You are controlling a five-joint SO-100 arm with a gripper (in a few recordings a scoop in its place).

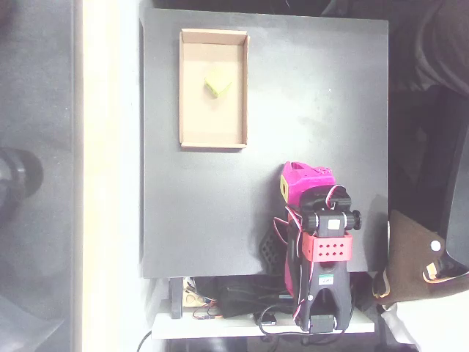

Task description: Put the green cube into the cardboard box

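Tool (pixel 293 185), magenta plastic, folded at the worktop's (pixel 308 103) near edge; its opening can't be told.
Shallow cardboard box (pixel 187 110) near far-left corner holds the green cube (pixel 217 85).

A lab bench: black board (pixel 264 147), loose cables (pixel 242 304), robot arm (pixel 319 249).

The things are being carried by a dark, matte bench (pixel 220 205), seen from overhead as a near-square board. A cardboard box (pixel 189 88) is being borne flat on it near the upper left corner, long sides running up the picture, its walls just inside the bench's edge. The arm's base (pixel 322 293) is being supported at the lower right edge.
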